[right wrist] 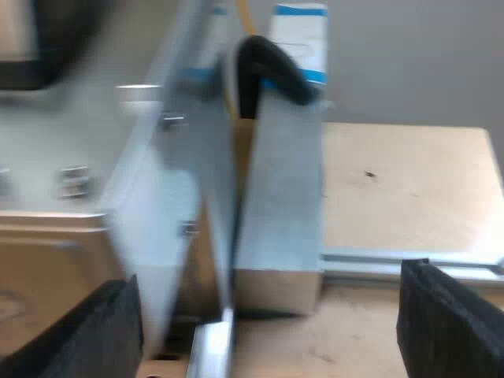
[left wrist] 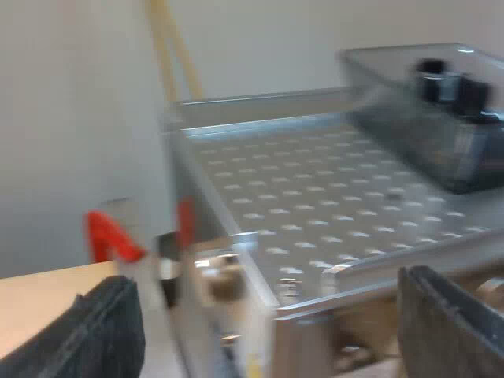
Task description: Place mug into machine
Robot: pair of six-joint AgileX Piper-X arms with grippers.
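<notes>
Left gripper [left wrist: 268,315] hangs spread wide, fingers well apart, nothing between them. It is just above the near edge of the espresso machine [left wrist: 236,315], looking across the dimpled metal top plate [left wrist: 315,197]. At the far end of that plate stands the clear bean hopper [left wrist: 425,110]. Beside the machine's wall there is a red shape [left wrist: 106,236], too blurred to name, over the wooden table [left wrist: 39,303].

Over to the right gripper [right wrist: 268,315]: also released, fingers wide and empty. It is close to upright grey metal panels [right wrist: 279,205]. A black hose [right wrist: 272,67] curls over their top, with a white carton [right wrist: 303,39] beyond.
</notes>
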